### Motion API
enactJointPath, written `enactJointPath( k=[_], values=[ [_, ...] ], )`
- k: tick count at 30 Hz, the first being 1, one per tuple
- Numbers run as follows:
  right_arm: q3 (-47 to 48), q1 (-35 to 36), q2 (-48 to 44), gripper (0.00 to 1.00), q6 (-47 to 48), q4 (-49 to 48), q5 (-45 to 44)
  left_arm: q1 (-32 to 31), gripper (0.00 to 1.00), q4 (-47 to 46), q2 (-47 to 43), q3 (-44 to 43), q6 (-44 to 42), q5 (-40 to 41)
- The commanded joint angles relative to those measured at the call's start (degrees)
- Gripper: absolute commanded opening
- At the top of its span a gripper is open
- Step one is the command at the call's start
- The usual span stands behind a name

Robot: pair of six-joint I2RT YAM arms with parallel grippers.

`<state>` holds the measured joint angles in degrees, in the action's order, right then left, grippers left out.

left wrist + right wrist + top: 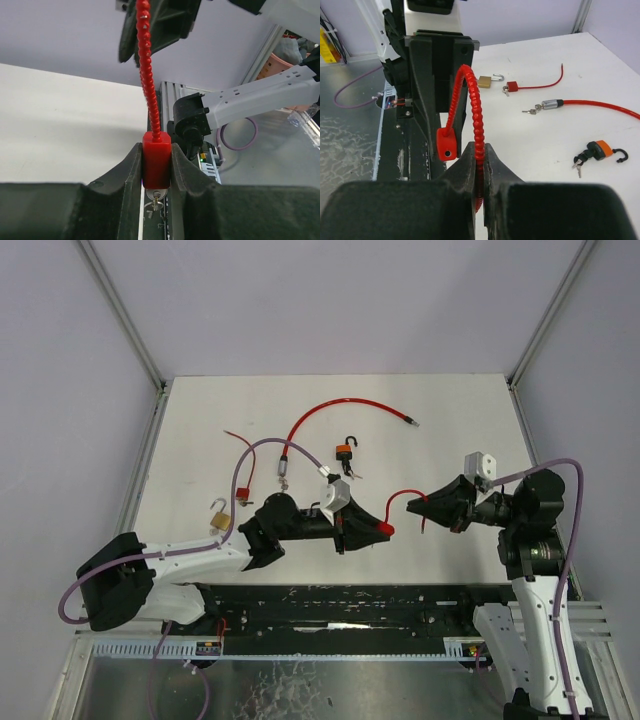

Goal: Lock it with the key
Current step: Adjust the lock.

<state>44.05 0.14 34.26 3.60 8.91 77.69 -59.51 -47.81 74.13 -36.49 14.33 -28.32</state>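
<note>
A red cable lock hangs above the table's near edge between my two grippers. Its red block body (156, 160) is clamped by my left gripper (156, 150), jaws pressed on both sides. A small silver key (156, 198) sits in the cylinder on the body's underside. The ribbed red cable (149, 75) rises from the body and arcs over to my right gripper (479, 150), which is shut on the cable (477, 115) a little short of its free end. From above, the left gripper (383, 529) and right gripper (412, 506) almost face each other.
On the white table lie a long red cable lock (340, 408), an orange padlock with keys (345, 451), a brass padlock with open shackle (219, 521) and a small red padlock on a thin cable (245, 495). A black rail (330, 605) runs along the near edge.
</note>
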Motion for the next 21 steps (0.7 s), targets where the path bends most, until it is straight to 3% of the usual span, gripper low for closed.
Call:
enactJointPath(
  k=[1, 4, 7, 10, 13, 17, 21],
  values=[
    [-1.4, 0.1, 1.1, 0.0, -12.9, -13.4, 2.0, -0.4, 0.0, -10.2, -0.3, 0.3, 1.8, -2.4],
    [-2.2, 0.1, 1.2, 0.0, -14.9, -15.6, 1.7, -0.2, 0.0, -13.1, 0.1, 1.0, 3.4, -2.6],
    [1.3, 0.1, 1.8, 0.0, 2.9, 3.7, -6.3, 0.8, 0.0, -10.4, -0.2, 0.0, 7.2, -0.3],
    [1.8, 0.1, 3.3, 0.04, 12.6, 11.6, -15.0, 3.6, 0.0, 0.9, -0.6, -3.1, 11.1, 1.6],
    [0.5, 0.1, 5.0, 0.24, 17.6, 12.6, -19.3, 7.8, 0.0, 11.9, 0.1, -6.6, 17.7, 2.9],
    [2.2, 0.1, 9.2, 0.58, 23.7, 16.3, -24.7, 11.0, 0.0, 21.4, 1.5, -10.2, 21.2, 0.7],
    [8.5, 0.1, 9.8, 0.71, 30.7, 23.3, -29.8, 13.6, 0.0, 28.0, 2.2, -13.0, 21.9, -0.8]
  ],
)
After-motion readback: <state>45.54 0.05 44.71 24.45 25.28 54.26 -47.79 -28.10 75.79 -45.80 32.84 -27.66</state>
